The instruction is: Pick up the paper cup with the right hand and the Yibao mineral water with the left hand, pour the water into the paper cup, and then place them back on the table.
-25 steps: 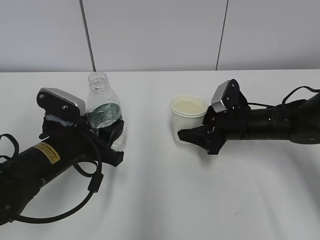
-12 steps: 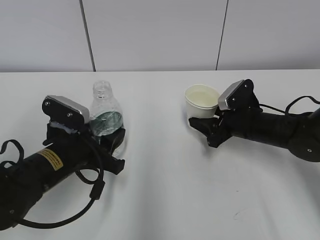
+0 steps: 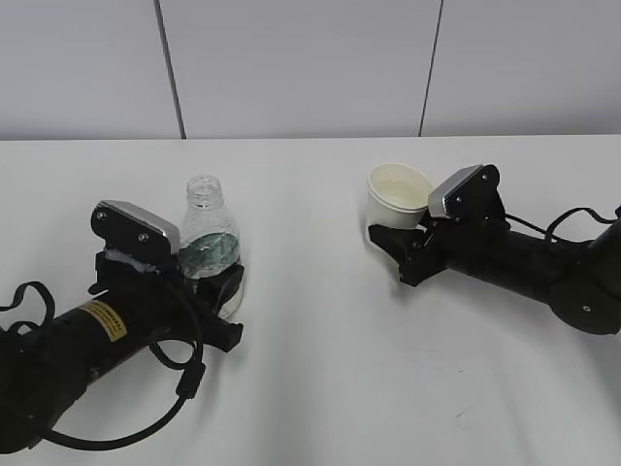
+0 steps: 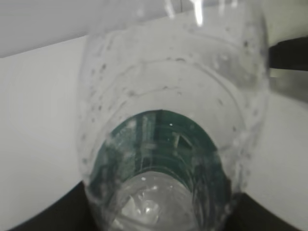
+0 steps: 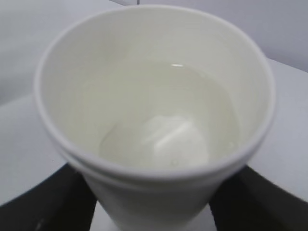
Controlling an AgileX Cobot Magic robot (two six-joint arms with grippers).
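My left hand (image 3: 209, 291) is clamped on the Yibao mineral water (image 3: 208, 248), upright, base at the table (image 3: 320, 388), left side. My right hand (image 3: 393, 248) pinches the paper cup (image 3: 396, 197) at its lower wall, right of centre. Cup holds the water (image 5: 168, 130), approx. half full. Bottle and cup well apart.
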